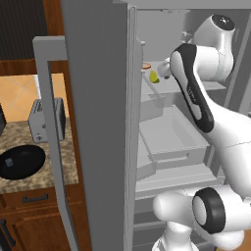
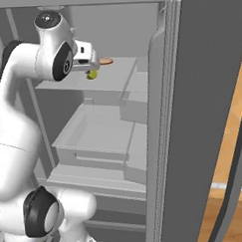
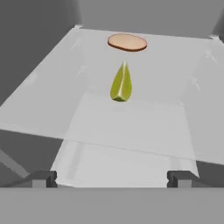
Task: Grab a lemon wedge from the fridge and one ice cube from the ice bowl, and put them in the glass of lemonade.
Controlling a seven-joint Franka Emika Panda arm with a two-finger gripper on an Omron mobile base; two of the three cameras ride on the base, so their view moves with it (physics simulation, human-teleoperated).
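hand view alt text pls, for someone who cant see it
A small yellow-green lemon wedge lies on a pale fridge shelf, straight ahead of the open gripper, whose two dark fingertips stand wide apart and short of it. A flat orange-brown item lies farther back on the same shelf.
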